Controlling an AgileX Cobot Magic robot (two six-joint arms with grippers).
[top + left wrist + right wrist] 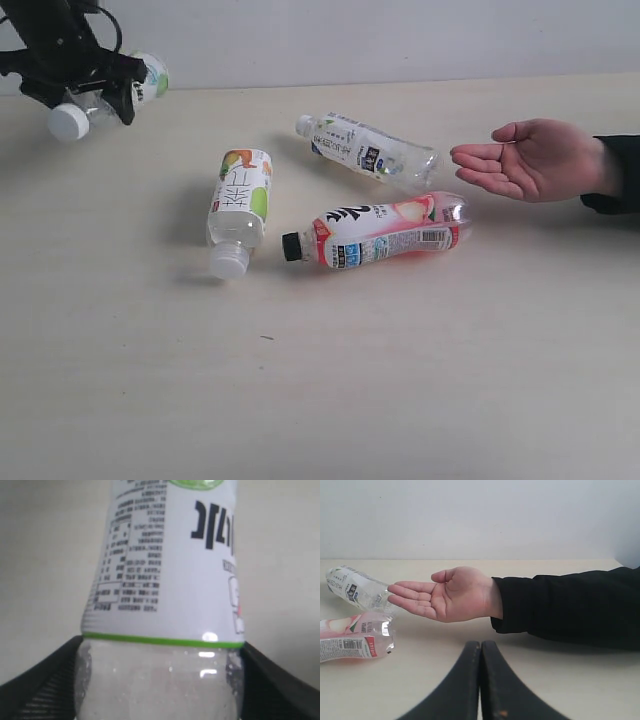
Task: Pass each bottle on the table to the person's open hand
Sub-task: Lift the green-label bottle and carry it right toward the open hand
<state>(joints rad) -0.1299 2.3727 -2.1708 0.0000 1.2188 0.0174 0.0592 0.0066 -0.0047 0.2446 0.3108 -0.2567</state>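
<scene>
- Person's open hand (pixel 535 158): palm up, fingers together, resting just above the table (pixel 400 400); a dark sleeve covers the wrist.
- White-blue bottle (pixel 365 150): lying on its side, base just beside the hand's fingertips, white cap pointing away from the hand.
- Pink-red bottle (pixel 385 232): lying on its side near the hand's fingertips, on the camera side of them, with its black cap pointing away from the hand.
- White-green bottle (pixel 240 205): lying well apart from the hand, beyond the two bottles above.
- Left gripper (pixel 160 690): farthest from the hand, its black fingers (pixel 40 680) set wide against both sides of a second white-green bottle (pixel 150 78), which it holds.
- Right gripper (pixel 481 680): fingers pressed together, holding nothing, pointed toward the hand.
</scene>
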